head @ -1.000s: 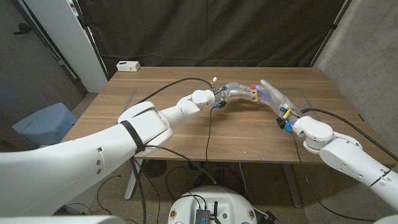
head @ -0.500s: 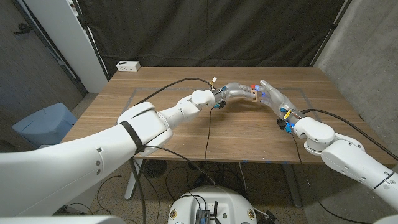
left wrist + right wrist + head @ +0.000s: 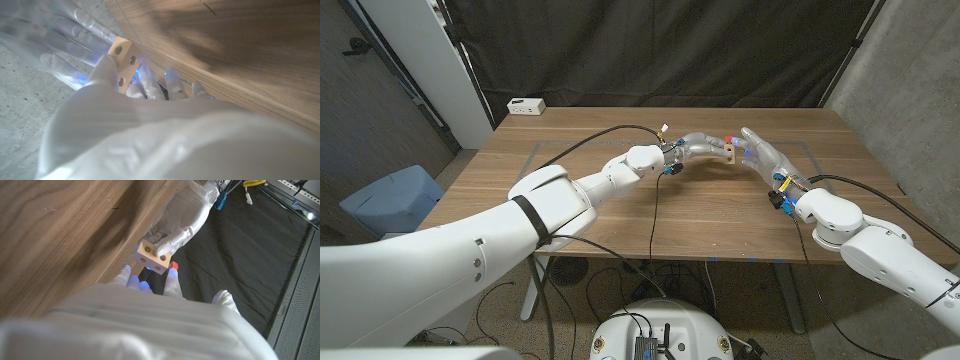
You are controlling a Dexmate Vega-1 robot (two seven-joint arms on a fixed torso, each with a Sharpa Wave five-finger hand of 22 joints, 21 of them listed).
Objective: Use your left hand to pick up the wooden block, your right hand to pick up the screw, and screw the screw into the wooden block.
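Brown planked wood of the table (image 3: 620, 215) nearest, on the robot's side of the wooden block (image 3: 729, 152). Just right of the block and a little nearer, found the right hand (image 3: 765, 160) raised off the table, fingers stretched out toward the block, coloured tips at or almost at its end face. Looked for the screw there and made it out: saw its red head at one fingertip in the right wrist view, but could not tell whether those fingers pinched anything. Then the block itself, pale and drilled with round holes, held in the air above the table, not resting on it. Immediately left of the block, gripped by the left hand (image 3: 695, 147), fingers wrapped round its far end, holed faces left open toward the other hand. Well beyond the block, toward the far left corner, noted a small white box (image 3: 527, 105); farther again, a black curtain (image 3: 660, 50). Judged the first step done: block lifted and presented. Took the screw pick-up as done too. Saw the screw standing in the block's end face, so took the seating as done, but could not confirm the turning.
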